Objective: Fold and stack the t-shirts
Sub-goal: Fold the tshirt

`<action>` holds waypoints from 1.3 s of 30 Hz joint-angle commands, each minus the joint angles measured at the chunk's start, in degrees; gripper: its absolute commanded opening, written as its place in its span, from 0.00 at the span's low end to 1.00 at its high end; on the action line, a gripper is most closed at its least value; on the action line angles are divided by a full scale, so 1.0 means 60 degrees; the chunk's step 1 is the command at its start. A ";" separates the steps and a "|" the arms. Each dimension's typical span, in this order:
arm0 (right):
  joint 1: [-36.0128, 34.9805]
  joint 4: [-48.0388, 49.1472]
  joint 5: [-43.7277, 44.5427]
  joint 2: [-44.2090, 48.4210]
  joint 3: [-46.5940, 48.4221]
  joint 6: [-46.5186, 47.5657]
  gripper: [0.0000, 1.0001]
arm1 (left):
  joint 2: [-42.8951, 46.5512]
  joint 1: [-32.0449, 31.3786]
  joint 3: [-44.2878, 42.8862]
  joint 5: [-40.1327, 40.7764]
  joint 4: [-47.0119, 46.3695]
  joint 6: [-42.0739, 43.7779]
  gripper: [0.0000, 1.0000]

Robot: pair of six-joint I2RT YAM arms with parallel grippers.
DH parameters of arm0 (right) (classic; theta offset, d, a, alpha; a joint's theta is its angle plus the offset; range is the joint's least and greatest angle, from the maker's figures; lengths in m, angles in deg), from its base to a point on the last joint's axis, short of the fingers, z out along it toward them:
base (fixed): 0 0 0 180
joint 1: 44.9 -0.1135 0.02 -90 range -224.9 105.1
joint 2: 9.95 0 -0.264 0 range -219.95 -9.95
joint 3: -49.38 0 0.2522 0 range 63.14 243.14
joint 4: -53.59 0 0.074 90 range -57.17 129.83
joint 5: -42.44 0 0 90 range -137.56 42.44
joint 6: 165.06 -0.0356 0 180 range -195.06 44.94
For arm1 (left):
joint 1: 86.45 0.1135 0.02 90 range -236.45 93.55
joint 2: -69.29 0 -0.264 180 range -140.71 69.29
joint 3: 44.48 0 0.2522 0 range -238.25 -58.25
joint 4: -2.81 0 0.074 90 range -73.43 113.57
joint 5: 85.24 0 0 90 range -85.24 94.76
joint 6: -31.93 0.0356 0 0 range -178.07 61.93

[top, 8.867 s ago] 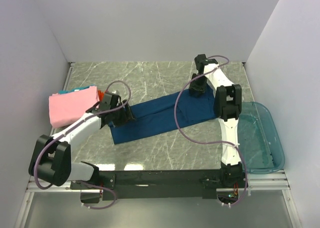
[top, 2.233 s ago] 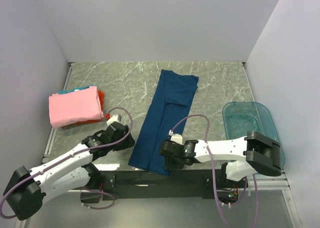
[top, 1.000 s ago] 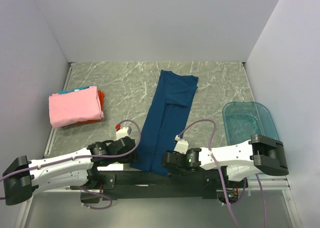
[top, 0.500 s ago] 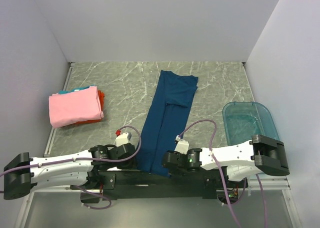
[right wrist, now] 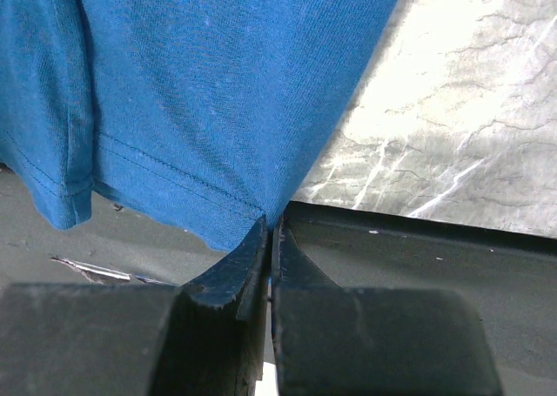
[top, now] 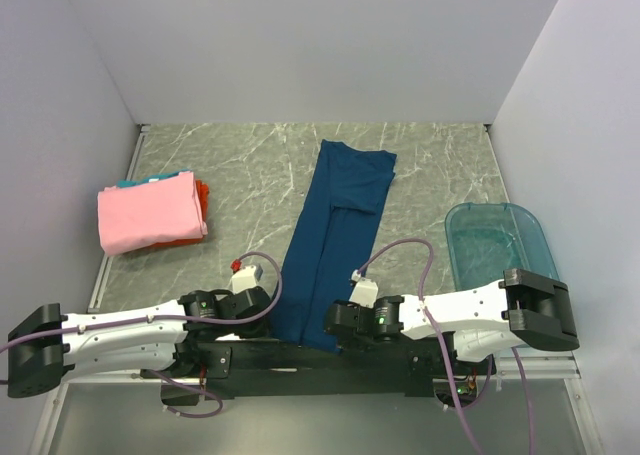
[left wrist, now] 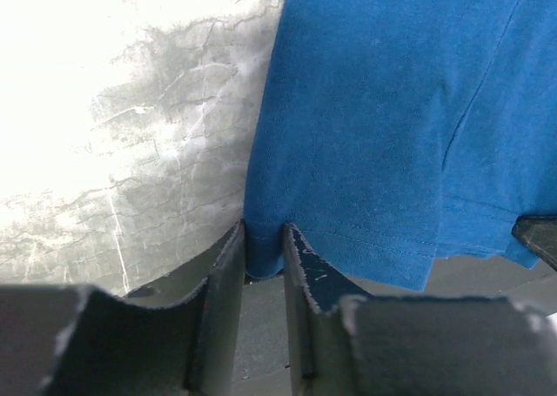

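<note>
On my right, a translucent teal tub [top: 505,260] rests at the right edge of the grey marbled table [top: 250,165]. Plain white walls [top: 300,45] enclose the far side, left and right.

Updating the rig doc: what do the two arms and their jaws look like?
Both the left arm and right arm have white link shells with black joints. A mauve cable loops loose off each. The right arm shows a small green light near its wrist. The jaws are flat, dark grey, scuffed.
</note>
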 commanded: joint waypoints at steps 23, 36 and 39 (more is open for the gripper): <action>-0.0136 -0.1015 -0.0034 0.0322 -0.0429 -0.0185 0.00 | 0.0571 -0.0121 0.0477 0.0181 -0.0965 0.0118 0.01; -0.0122 -0.2653 0.0990 0.1918 0.0229 -0.0186 0.00 | 0.1848 -0.0121 -0.0327 0.1351 -0.1423 0.0661 0.00; 0.0039 -0.3239 0.1445 0.2460 0.0624 -0.0112 0.00 | 0.1511 -0.0106 -0.0795 0.1673 -0.1351 0.0851 0.00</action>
